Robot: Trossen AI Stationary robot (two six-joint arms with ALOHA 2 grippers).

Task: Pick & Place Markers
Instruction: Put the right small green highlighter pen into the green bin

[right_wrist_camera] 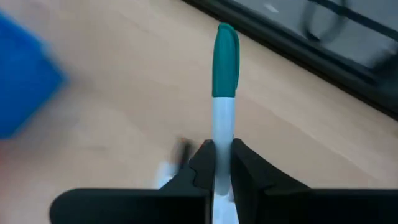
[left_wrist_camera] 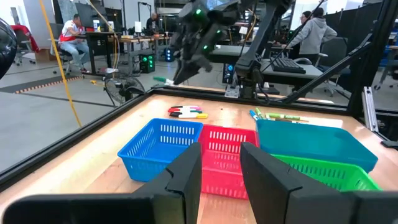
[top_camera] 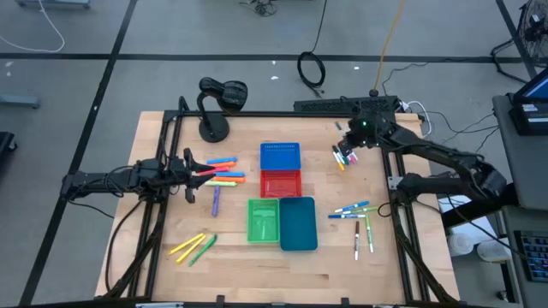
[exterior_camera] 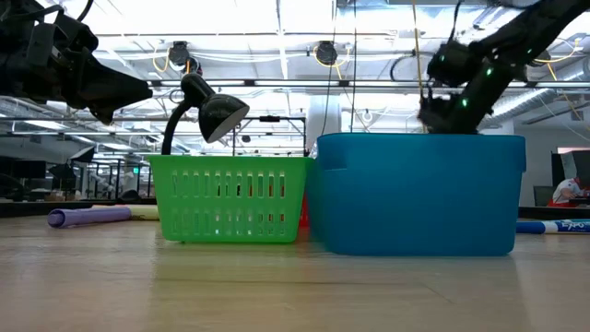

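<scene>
My right gripper (right_wrist_camera: 222, 163) clamps a green-capped white marker (right_wrist_camera: 224, 81) above the table's one o'clock corner. I should carry it level toward a bin. My left gripper (left_wrist_camera: 221, 168) waits, jaws narrowly parted.

- white marker with teal cap (right_wrist_camera: 224, 93): pinched between right gripper (right_wrist_camera: 219, 163) fingers, lifted off table, cap pointing away
- markers by left edge (top_camera: 221, 172): orange, pink, yellow, green, purple, lying flat
- yellow-green group (top_camera: 193, 247): front left
- white-bodied group (top_camera: 360, 221): right of teal bin
- small cluster (top_camera: 344, 158): back right
</scene>
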